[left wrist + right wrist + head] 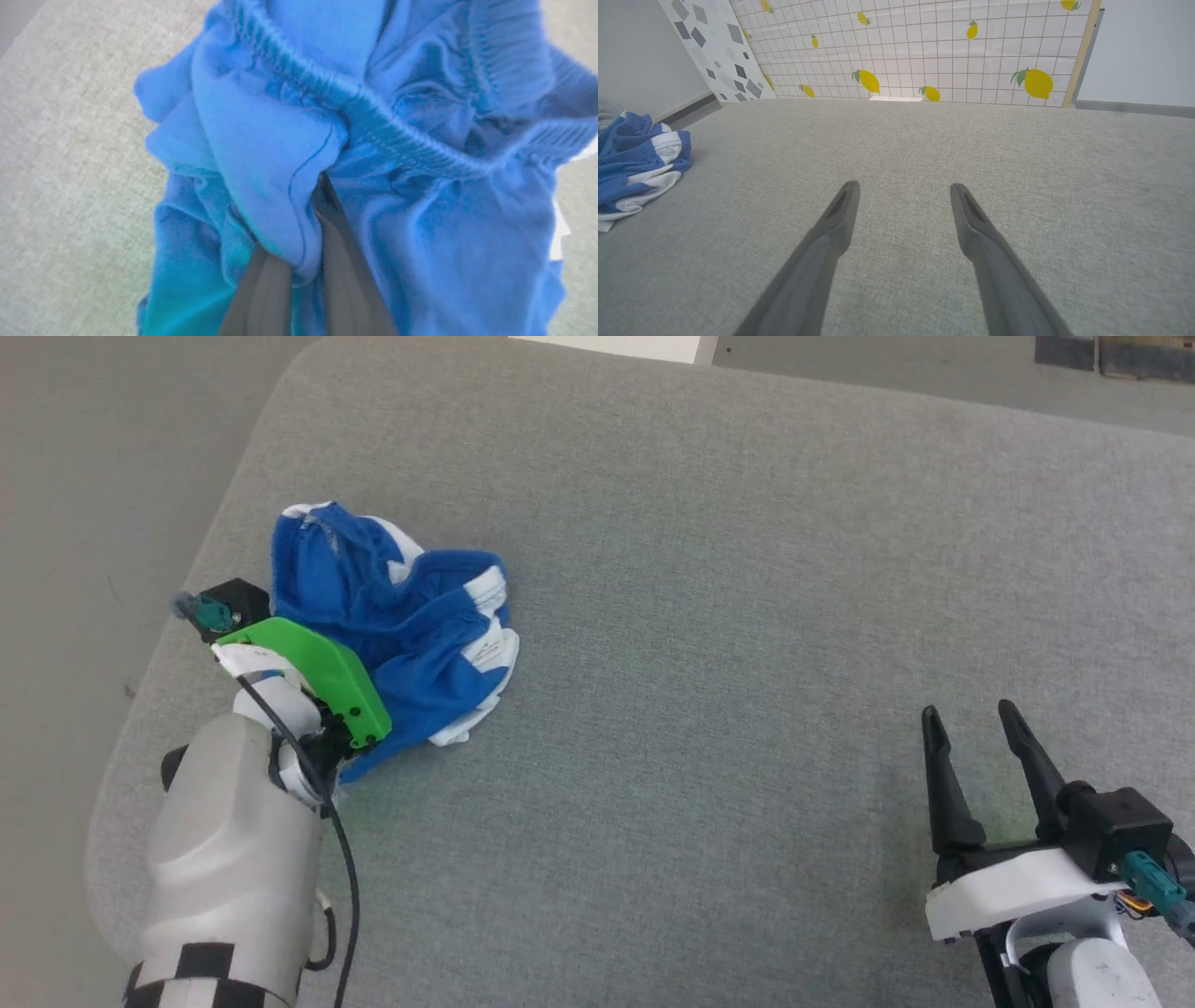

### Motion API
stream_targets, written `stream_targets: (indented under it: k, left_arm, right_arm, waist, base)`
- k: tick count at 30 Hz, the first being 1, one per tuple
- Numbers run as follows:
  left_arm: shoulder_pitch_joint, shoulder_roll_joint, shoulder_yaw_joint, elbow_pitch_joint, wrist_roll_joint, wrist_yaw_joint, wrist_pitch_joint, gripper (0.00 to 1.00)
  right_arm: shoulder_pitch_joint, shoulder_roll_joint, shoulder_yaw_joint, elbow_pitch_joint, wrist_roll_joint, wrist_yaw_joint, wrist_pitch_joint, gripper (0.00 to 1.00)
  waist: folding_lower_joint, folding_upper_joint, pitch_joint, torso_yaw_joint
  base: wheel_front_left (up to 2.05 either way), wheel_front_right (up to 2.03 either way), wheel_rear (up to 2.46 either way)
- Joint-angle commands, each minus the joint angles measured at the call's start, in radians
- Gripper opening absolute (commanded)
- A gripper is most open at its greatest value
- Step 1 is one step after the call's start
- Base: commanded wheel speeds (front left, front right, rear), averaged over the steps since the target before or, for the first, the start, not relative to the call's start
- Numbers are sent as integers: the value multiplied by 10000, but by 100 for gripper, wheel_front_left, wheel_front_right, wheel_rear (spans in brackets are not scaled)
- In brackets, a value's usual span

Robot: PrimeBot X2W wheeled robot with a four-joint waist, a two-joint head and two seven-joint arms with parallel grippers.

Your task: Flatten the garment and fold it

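The crumpled royal-blue soft-fabric shorts [401, 616] are bunched near the grey fabric counter [747, 616]'s left edge; one fold is pinched by the left end effector [303, 242]; the right end effector [971, 728] is spread wide, empty; flattening and folding are judged outstanding.

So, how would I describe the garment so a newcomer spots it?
Start at the wide grey surface and go to its left edge. The garment lies crumpled there, a fold pinched in the left hand. Royal blue with white bands sets it apart.

Right claw [971, 714] has black tapered fingers [943, 784] (white mount [1008, 887]).
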Motion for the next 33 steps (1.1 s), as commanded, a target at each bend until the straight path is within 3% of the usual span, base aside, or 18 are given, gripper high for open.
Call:
stream_targets:
  k: [1,9,16,24,33]
  left_arm:
    - [-73,-178,-7,-107,-101,-164,-226,0]
    - [-668,34,156,-1449,-266,-605,-1266,0]
    - [-1056,292,53,-2852,-271,-776,-1139,0]
    - [-1051,176,-341,-4352,-419,-978,-526,0]
    - [-748,-588,-1504,-5429,-703,-1145,230,0]
  right_arm:
    - [-121,7,32,70,52,-13,-57,100]
    - [-93,7,227,628,417,-13,-349,100]
    - [-53,7,387,1161,823,-13,-596,100]
    - [-21,7,421,1586,1066,-13,-731,100]
    - [137,7,-28,1660,1068,-13,-764,100]
  waist:
    - [-1,0,-170,96]
    - [-1,0,-1085,106]
    - [-1,0,-1715,-249]
    - [-1,0,-2273,-1316]
    - [-1,0,-2271,-3038]
  base:
    - [0,0,0]
    - [0,0,0]
    - [0,0,0]
    - [0,0,0]
    - [0,0,0]
